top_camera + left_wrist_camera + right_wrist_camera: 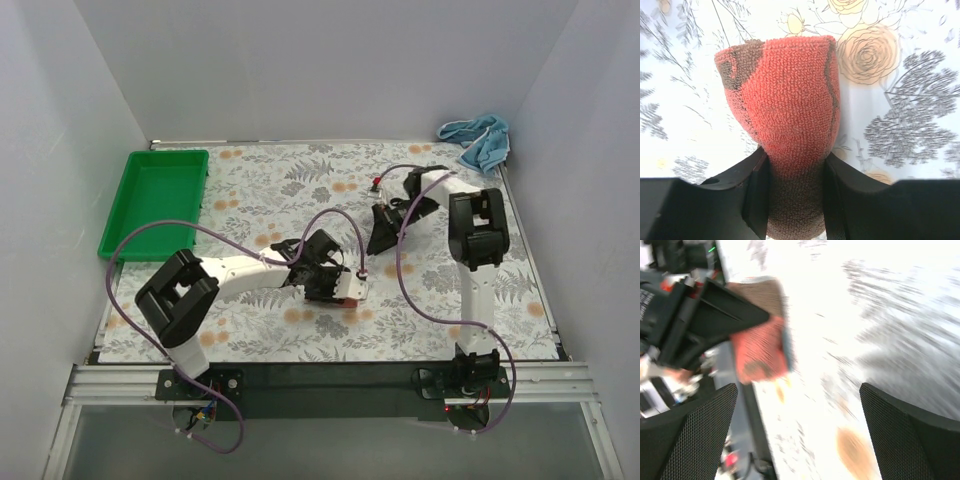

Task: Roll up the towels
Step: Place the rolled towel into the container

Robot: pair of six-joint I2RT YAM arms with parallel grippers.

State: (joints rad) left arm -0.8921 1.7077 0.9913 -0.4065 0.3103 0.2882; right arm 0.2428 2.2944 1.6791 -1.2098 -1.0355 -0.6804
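The rust-red towel (pixel 790 100) is a short roll clamped between my left gripper's (pixel 795 195) fingers, lying on the floral mat. In the top view the left gripper (pixel 345 290) holds it near the table's middle front. The roll also shows blurred in the right wrist view (pixel 760 347), with the left gripper on it. My right gripper (pixel 383 238) is open and empty, above the mat to the right of the roll; its jaws stand wide apart in the right wrist view (pixel 797 435). The light blue towel (pixel 480 140) lies crumpled at the far right corner.
A green tray (pixel 155 200) stands at the far left of the mat. White walls close in the table on three sides. Purple cables loop from both arms over the mat.
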